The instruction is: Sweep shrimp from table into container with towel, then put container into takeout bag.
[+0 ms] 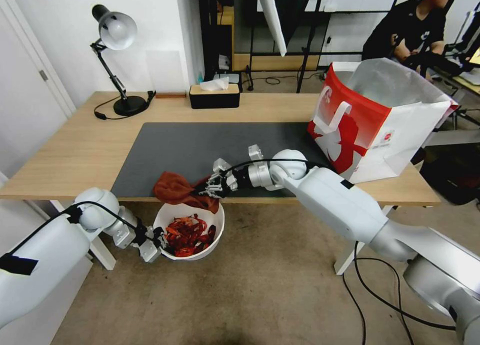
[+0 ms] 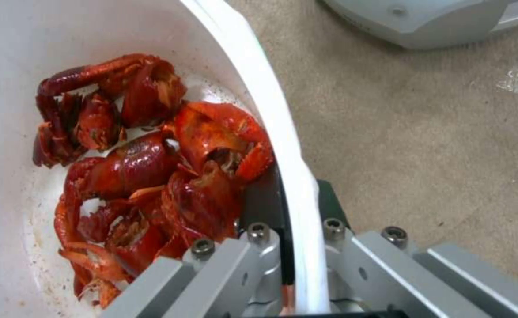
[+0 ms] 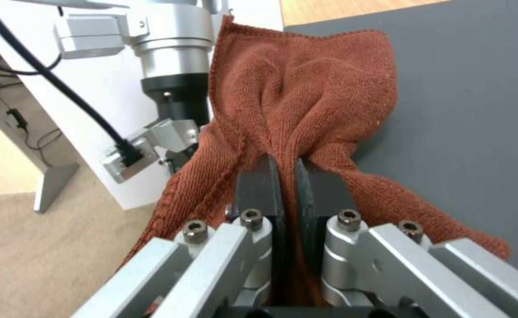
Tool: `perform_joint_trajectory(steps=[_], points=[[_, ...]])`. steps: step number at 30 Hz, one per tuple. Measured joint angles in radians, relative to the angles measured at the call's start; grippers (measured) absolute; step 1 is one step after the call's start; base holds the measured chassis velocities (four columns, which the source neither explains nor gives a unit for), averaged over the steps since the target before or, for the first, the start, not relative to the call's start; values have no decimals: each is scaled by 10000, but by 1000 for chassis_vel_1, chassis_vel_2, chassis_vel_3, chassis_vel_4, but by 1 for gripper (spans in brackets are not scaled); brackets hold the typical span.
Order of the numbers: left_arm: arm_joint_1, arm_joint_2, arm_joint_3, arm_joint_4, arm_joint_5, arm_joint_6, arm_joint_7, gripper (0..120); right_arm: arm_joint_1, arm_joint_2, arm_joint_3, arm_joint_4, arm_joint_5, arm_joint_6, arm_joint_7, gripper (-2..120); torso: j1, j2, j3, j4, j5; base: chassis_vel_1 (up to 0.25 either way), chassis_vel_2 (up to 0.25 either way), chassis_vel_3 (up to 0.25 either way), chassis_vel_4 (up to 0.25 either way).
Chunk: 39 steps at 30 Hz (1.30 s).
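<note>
The white container (image 1: 212, 240) hangs just below the table's (image 1: 75, 150) near edge, full of red shrimp (image 1: 187, 236). My left gripper (image 1: 159, 240) is shut on the container's rim (image 2: 291, 176), one finger inside beside the shrimp (image 2: 153, 172), one outside. My right gripper (image 1: 202, 189) is shut on the rust-brown towel (image 1: 175, 187), which drapes over the mat's (image 1: 200, 145) front edge above the container. In the right wrist view the towel (image 3: 306, 101) is pinched between the dark pads (image 3: 262, 185). The red and white takeout bag (image 1: 370, 120) stands open at the table's right end.
A black desk lamp (image 1: 117, 60) and a black tissue box (image 1: 214, 96) stand along the table's far edge. A white table leg (image 1: 347, 257) and cables lie on the carpet below. A person sits behind the bag.
</note>
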Motion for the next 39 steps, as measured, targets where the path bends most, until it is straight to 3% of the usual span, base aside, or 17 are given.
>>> perform_joint_trajectory(steps=[10, 18, 21, 22, 25, 26, 28, 29, 33, 34, 36, 39], points=[[98, 68, -40, -78, 7, 28, 0, 0, -714, -258, 498, 560, 698, -21, 661, 4, 0, 0, -1, 0, 0, 0, 0, 0, 0], [300, 126, -155, -219, 40, 55, 0, 0, -1298, -88, 1540, 916, 2478, 299, 2823, 4, 0, 0, -1, 1, 1, 0, 0, 0, 0], [493, 116, -255, -285, 125, 58, 0, 0, -1572, -181, 2024, 1407, 3447, 223, 5034, 4, 0, 0, -1, 1, 1, 0, 0, 0, 0], [493, 116, -255, -285, 125, 58, 0, 0, -1572, -181, 2024, 1407, 3447, 223, 5034, 4, 0, 0, -1, 1, 1, 0, 0, 0, 0], [601, 75, -299, -324, 176, 54, 0, 0, -1872, -378, 2597, 2148, 4101, -387, 7273, 4, 0, 0, -1, -1, 1, 0, 0, 0, 0], [601, 75, -299, -324, 176, 54, 0, 0, -1872, -378, 2597, 2148, 4101, -387, 7273, 4, 0, 0, -1, -1, 1, 0, 0, 0, 0], [636, 73, -316, -334, 189, 45, 0, 0, -2147, -603, 3103, 2820, 4220, -701, 8967, 4, 0, 0, 0, -1, 2, 0, 0, 0, 0], [636, 73, -316, -334, 189, 45, 0, 0, -2147, -603, 3103, 2820, 4220, -701, 8967, 4, 0, 0, 0, -1, 2, 0, 0, 0, 0], [692, 73, -339, -334, 198, 4, 0, 0, -2754, -1069, 3864, 4048, 4061, -1406, 11815, 4, -1, 0, -1, -1, 2, 0, 0, 0, 0], [692, 73, -339, -334, 198, 4, 0, 0, -2754, -1069, 3864, 4048, 4061, -1406, 11815, 4, -1, 0, -1, -1, 2, 0, 0, 0, 0], [726, 45, -342, -337, 216, -11, 1, 0, -3066, -1300, 4200, 4672, 4124, -1866, 13376, 4, -1, 0, -1, -2, 4, 0, 0, 0, 0], [769, 12, -341, -354, 241, -18, 1, 0, -3392, -1583, 4500, 5276, 4079, -2197, 14255, 4, 0, 0, -1, -2, 2, 0, 0, 0, 0]])
